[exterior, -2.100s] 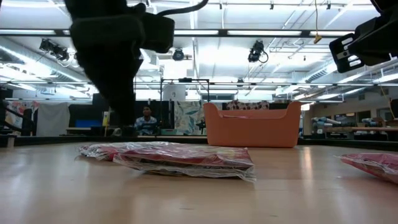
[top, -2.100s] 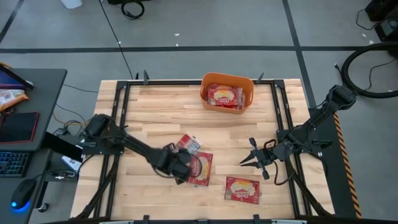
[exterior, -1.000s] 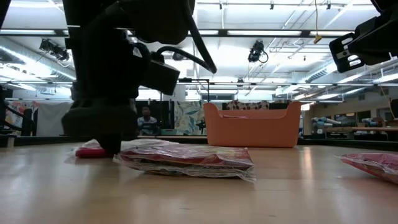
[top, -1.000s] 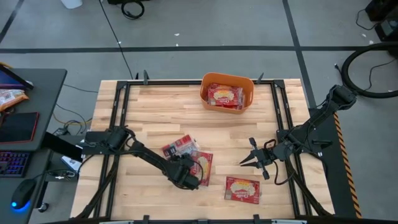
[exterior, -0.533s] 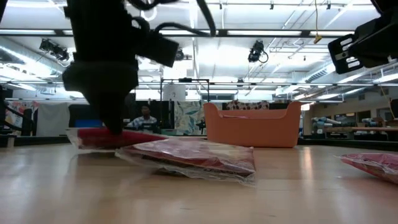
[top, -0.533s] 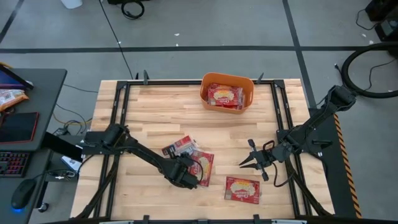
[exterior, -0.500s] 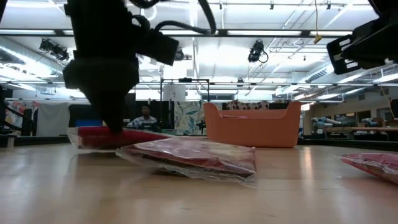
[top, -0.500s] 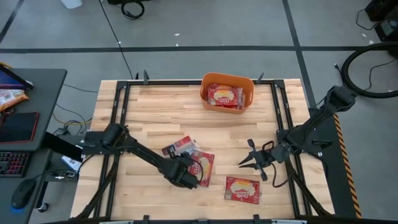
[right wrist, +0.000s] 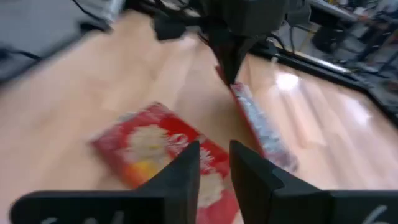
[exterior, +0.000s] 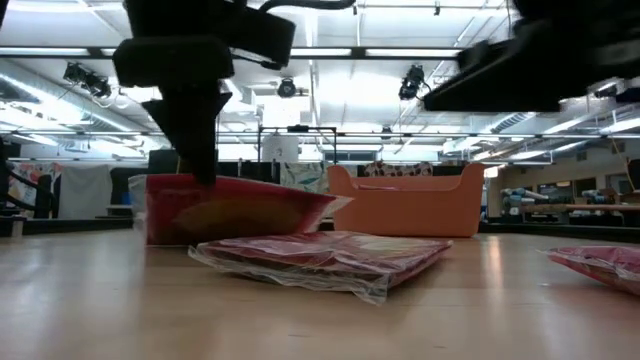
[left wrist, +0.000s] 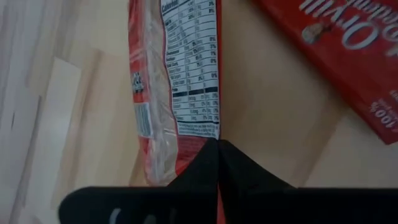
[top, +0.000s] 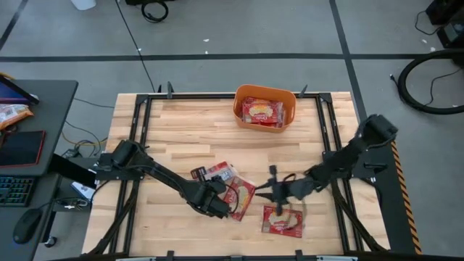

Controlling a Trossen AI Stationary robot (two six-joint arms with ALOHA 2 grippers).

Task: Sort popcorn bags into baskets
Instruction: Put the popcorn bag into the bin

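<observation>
Near the front middle of the wooden bench, the left end effector is clamped on the edge of one popcorn bag, its fingers pressed together with the foil pinched between them, and the low view shows that bag lifted off the wood and hanging on edge. The left wrist view shows the same packet edge-on with its nutrition label facing the camera. Just beside it, a second popcorn bag lies flat on the bench, partly under the held one as seen from above. The right end effector reaches in from the right side and hovers with its fingers parted by the right edge of the second bag, beyond a third popcorn bag, which lies flat at the front of the bench; it holds nothing. At the far edge of the bench, well apart from both arms, the orange basket stands upright with a popcorn bag already lying inside it. On a side desk to the left sits a keyboard.
</observation>
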